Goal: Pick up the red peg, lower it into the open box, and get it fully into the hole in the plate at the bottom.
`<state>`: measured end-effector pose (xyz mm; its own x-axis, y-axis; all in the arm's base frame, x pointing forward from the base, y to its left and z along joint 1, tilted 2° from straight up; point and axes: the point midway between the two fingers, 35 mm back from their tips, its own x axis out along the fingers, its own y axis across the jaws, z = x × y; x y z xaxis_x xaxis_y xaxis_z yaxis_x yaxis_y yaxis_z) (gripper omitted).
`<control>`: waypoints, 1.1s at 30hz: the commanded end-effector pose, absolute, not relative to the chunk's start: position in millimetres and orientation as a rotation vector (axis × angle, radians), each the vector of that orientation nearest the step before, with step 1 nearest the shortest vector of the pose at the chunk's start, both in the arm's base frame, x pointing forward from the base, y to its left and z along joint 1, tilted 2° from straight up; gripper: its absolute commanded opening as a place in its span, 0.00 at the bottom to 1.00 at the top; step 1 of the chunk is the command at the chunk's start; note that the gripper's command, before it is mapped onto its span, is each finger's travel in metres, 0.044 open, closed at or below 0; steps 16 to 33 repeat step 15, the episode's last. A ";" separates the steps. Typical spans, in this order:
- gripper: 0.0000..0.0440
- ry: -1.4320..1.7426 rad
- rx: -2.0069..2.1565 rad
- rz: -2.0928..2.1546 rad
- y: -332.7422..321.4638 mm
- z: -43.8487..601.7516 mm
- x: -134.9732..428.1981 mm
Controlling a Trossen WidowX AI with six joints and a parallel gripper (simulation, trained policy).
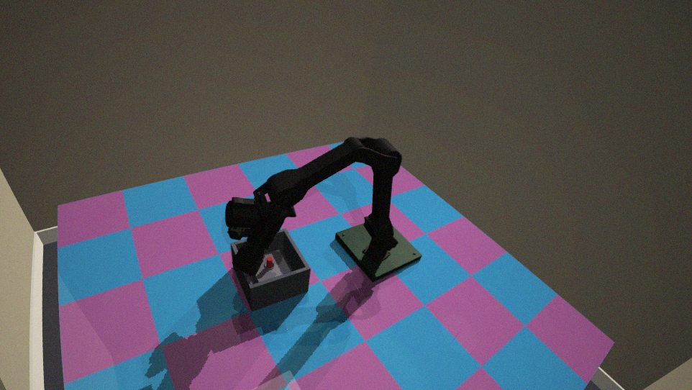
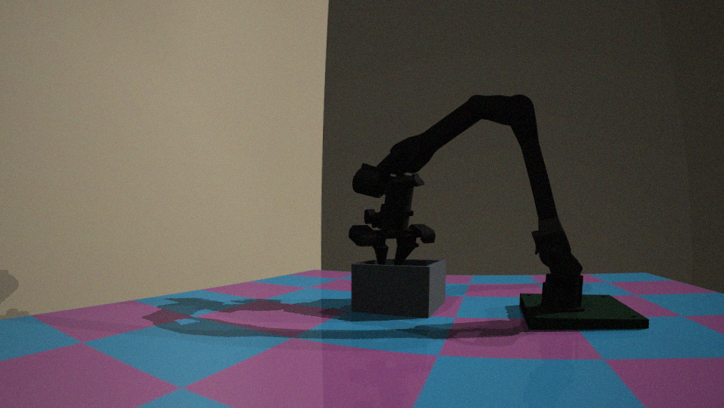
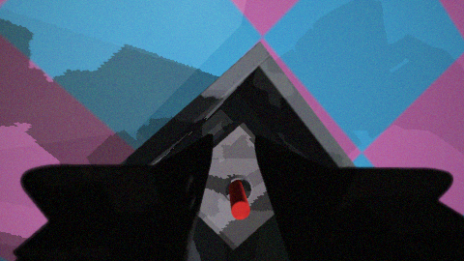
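Observation:
The red peg point(image 1: 269, 262) point(image 3: 239, 200) stands upright in the hole of the light grey plate point(image 1: 280, 271) point(image 3: 215, 210) at the bottom of the open dark grey box point(image 1: 283, 286) point(image 2: 395, 288) point(image 3: 309, 116). Its top sticks up from the plate. My gripper point(image 1: 255, 255) point(image 2: 392, 260) point(image 3: 234, 139) is open, with its fingertips at the box's rim, above the peg. In the wrist view the two fingers stand apart on either side of the peg and do not touch it. In the exterior view the box wall hides the peg.
The arm's dark green base plate point(image 1: 401, 252) point(image 2: 607, 312) is bolted to the chequered pink and blue floor to the right of the box. A raised pale border point(image 1: 36, 300) runs along the floor's left edge.

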<state>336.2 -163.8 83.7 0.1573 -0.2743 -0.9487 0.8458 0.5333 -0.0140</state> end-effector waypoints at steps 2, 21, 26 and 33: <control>0.36 1.154 0.604 -0.876 -174.2 87.0 342.4; 0.32 1.158 0.588 -0.888 -204.3 99.5 349.9; 0.32 1.158 0.588 -0.888 -204.3 99.5 349.9; 0.32 1.158 0.588 -0.888 -204.3 99.5 349.9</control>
